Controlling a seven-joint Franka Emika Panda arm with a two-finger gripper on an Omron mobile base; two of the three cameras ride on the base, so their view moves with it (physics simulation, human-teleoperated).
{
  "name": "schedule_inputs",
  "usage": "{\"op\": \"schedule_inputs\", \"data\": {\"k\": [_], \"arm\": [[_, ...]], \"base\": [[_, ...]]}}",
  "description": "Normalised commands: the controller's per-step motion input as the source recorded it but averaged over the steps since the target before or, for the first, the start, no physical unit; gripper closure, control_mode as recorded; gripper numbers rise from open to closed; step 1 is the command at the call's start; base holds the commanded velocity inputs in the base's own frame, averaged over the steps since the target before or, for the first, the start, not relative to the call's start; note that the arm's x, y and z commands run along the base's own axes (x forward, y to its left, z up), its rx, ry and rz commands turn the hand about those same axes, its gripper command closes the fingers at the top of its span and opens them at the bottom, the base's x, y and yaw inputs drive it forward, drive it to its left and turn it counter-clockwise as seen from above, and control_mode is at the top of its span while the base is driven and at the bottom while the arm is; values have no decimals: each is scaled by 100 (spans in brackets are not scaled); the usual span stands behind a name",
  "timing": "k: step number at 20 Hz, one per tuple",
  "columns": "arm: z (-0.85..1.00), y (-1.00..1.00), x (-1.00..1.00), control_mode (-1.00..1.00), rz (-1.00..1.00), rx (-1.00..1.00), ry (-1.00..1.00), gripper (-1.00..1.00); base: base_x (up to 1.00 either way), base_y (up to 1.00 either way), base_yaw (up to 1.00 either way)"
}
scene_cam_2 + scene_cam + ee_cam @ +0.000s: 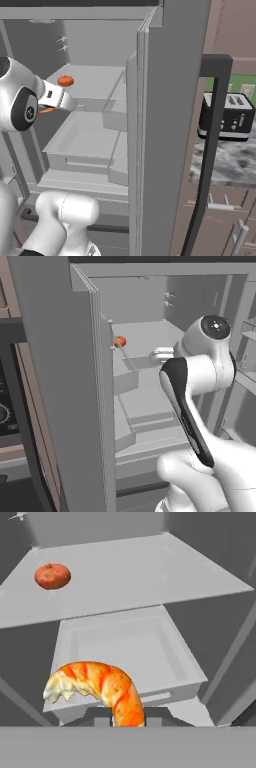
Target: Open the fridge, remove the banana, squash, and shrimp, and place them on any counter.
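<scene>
The fridge (60, 381) stands with both doors swung open, and my arm reaches into its grey interior. In the hand view my gripper (128, 716) is shut on the shrimp (100, 687), a curled orange-and-white piece that rises between the dark fingertips (100, 716) above a pulled-out crisper drawer (125, 647). A sliver of the shrimp (46, 110) also shows under the white hand in the right base view. The banana is out of view. The marbled counter (225, 160) lies to the right, beyond the open fridge door (170, 125).
The round red-orange squash (52, 576) lies on the upper fridge shelf (150, 577), back left of the hand. A black toaster (227, 116) stands on the counter. The black-fronted oven (7, 416) is left of the left door. The doors hem the arm in on both sides.
</scene>
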Motion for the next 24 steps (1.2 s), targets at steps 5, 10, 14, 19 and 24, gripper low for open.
{"op": "schedule_inputs", "data": {"k": [5, 10, 14, 19, 24], "arm": [[36, -25, -86, -100, 0, 0, 0, 100], [18, -15, -68, -100, 0, 0, 0, 100], [0, -14, -18, -100, 0, 0, 0, 100], [0, -6, -1, -100, 0, 0, 0, 100], [0, 0, 0, -100, 0, 0, 0, 100]], "base": [[0, 0, 0], [0, 0, 0], [0, 0, 0], [0, 0, 0], [0, 0, 0]]}}
